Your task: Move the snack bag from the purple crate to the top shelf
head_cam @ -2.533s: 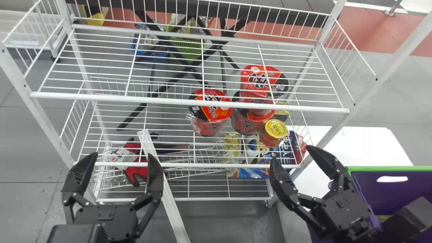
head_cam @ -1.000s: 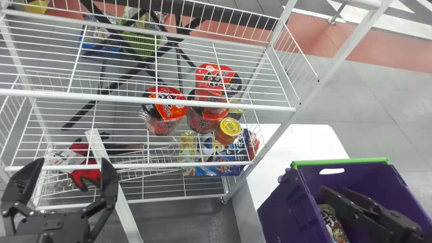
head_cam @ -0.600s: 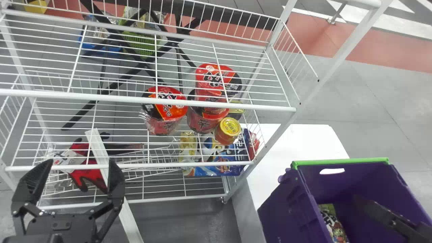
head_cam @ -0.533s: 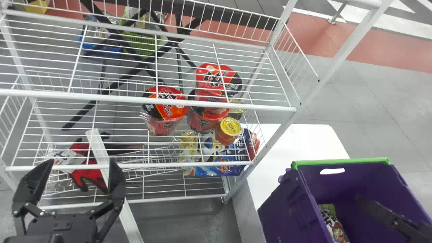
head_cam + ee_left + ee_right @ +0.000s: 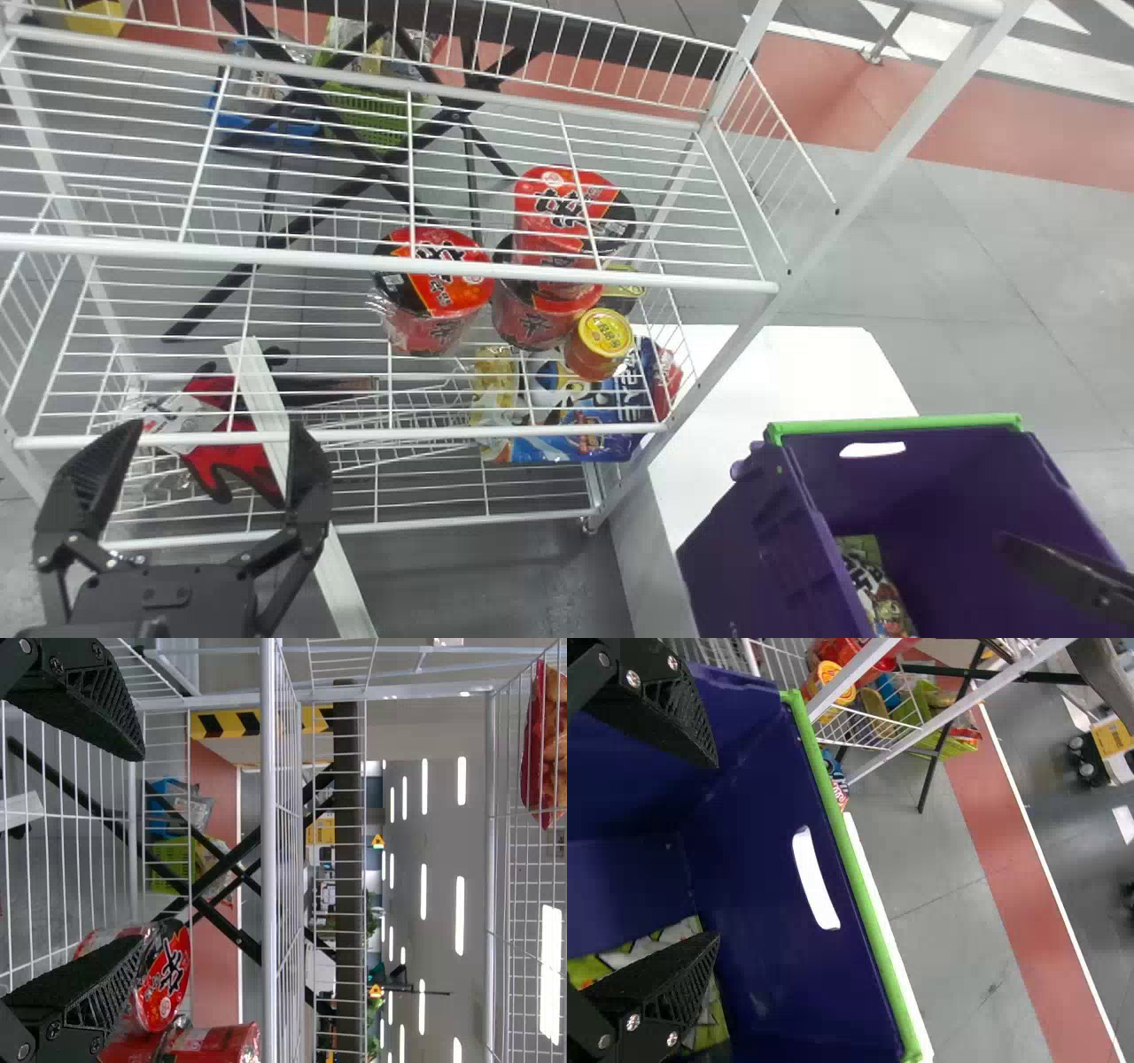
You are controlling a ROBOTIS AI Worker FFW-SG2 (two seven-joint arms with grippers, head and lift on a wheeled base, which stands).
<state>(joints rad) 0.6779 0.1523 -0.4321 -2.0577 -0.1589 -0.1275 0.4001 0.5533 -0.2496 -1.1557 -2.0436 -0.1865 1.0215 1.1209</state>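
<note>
In the head view my right gripper [image 5: 1063, 567] is over the purple crate [image 5: 930, 478], to the right of the snack bag [image 5: 873, 580], which lies inside against the crate's left wall. In the right wrist view the right gripper [image 5: 713, 850] stands open and empty, with the bag [image 5: 700, 1010] partly hidden behind one finger. My left gripper [image 5: 195, 434] is parked open before the rack at the left; in the left wrist view the left gripper [image 5: 133, 842] holds nothing. A red snack bag [image 5: 545, 744] on a high wire shelf [image 5: 492, 859] shows in the left wrist view.
Red noodle cups [image 5: 434, 275] and a yellow-lidded can [image 5: 602, 341] stand on a wire shelf [image 5: 354, 436], left of the crate. Blue packaging [image 5: 567, 443] and a red glove [image 5: 230, 456] lie lower. The crate rests on a white table [image 5: 788, 372] beside the rack post.
The head view has swung to the right, bringing the crate and bag into sight. My right gripper has moved rightward over the crate, away from the bag.
</note>
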